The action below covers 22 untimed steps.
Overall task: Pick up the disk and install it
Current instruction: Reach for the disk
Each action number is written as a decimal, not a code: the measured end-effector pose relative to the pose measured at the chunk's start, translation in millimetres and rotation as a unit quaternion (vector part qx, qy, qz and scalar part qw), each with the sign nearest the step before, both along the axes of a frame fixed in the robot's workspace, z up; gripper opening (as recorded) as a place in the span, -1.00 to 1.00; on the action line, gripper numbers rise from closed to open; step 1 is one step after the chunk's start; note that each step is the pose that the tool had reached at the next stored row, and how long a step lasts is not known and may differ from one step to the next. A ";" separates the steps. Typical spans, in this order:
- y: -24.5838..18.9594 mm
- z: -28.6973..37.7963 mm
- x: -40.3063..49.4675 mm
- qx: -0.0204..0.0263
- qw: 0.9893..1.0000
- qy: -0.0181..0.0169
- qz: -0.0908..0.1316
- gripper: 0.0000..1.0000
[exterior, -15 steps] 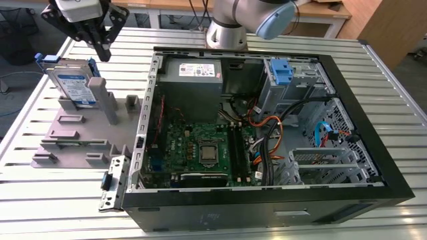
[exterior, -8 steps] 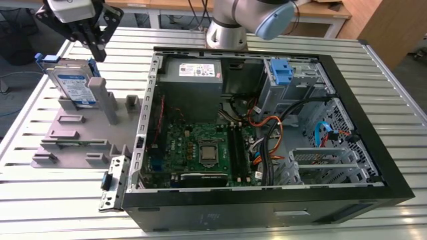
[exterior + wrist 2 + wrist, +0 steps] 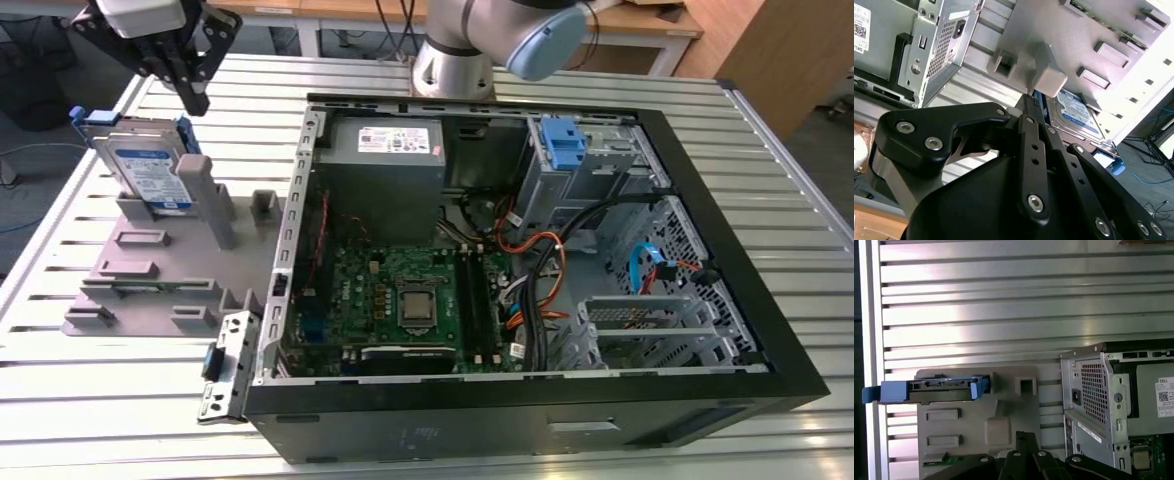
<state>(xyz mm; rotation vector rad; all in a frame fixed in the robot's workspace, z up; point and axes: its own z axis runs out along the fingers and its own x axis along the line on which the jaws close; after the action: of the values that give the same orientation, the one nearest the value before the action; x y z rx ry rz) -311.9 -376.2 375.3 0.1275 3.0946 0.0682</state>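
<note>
End effector (image 3: 198,98) is hovering on the exterior view's left side of the table (image 3: 80,400), fingers pressed together & gripping nothing. Its tips are hanging just above the disk (image 3: 150,168), not touching it. Disk is standing on edge in a slot of the grey fixture plate (image 3: 147,290), w/ label facing out & blue carrier frame around it, beside the open PC case (image 3: 747,385). Second wrist view is showing the disk (image 3: 1074,112) beyond the end effector (image 3: 1030,100). First wrist view is showing it edge-on (image 3: 936,390). Inside the case, PSU (image 3: 387,140) & a bare blue bracket (image 3: 563,145) are sitting well apart from the disk.
</note>
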 end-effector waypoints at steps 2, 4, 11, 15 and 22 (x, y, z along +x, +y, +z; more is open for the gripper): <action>2.3 -1.1 -6.0 0.000 1.000 0.000 0.000 -0.79; 4.4 -2.4 -13.7 0.000 1.000 0.000 -0.001 -0.79; 13.0 -8.7 -31.8 0.000 1.000 0.000 -0.003 -0.79; 15.7 -11.7 -40.0 0.000 1.000 0.000 -0.003 -0.79; 17.6 -15.2 -52.0 -0.001 1.000 0.000 -0.004 -0.79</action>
<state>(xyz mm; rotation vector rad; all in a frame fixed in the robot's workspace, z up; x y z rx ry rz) -363.9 -358.6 360.1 0.1391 3.0941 0.0662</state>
